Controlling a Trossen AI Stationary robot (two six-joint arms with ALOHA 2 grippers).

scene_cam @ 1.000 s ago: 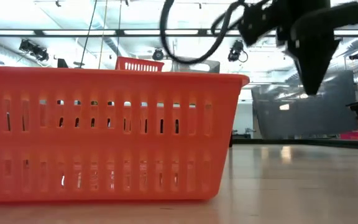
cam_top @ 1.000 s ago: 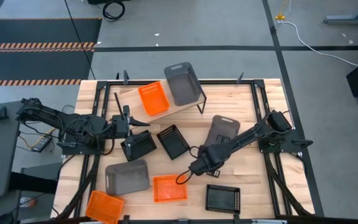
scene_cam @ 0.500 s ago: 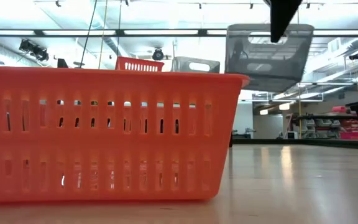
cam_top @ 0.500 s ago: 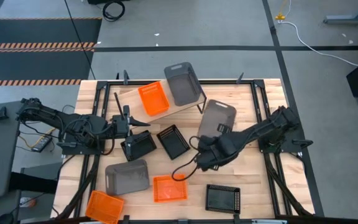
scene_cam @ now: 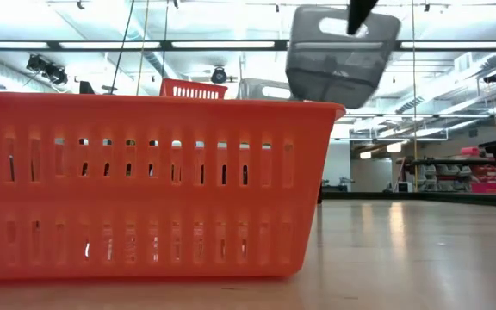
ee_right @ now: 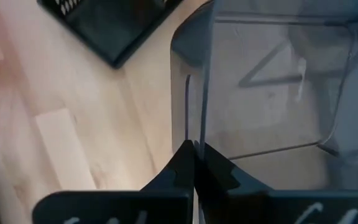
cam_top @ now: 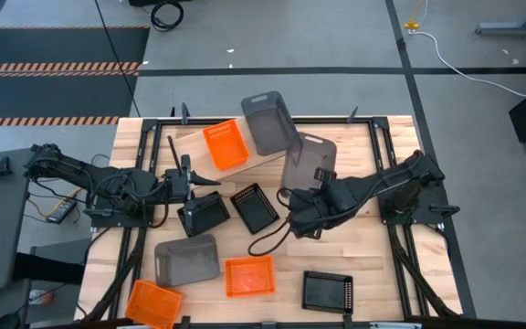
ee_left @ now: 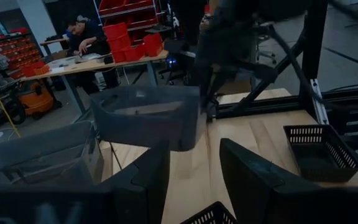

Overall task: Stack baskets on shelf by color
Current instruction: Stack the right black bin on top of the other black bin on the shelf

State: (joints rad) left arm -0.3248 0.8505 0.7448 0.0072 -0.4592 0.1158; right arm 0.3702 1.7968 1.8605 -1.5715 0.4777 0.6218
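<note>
pinching the wall of an empty dark-grey bin (cam_top: 307,163), the right gripper (cam_top: 310,206) has carried it up off the worktop toward the shelf (cam_top: 265,157) near the far edge, where another grey bin (cam_top: 269,122) sits, while the left gripper (cam_top: 210,182) hangs open.

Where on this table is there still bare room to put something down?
The widest bare wood lies on the right side, below the right gripper, which carries a grey bin in the air, and above the black basket. The shelf has bare plank left of its orange basket. The left half, around the left gripper, is crowded with baskets.
</note>
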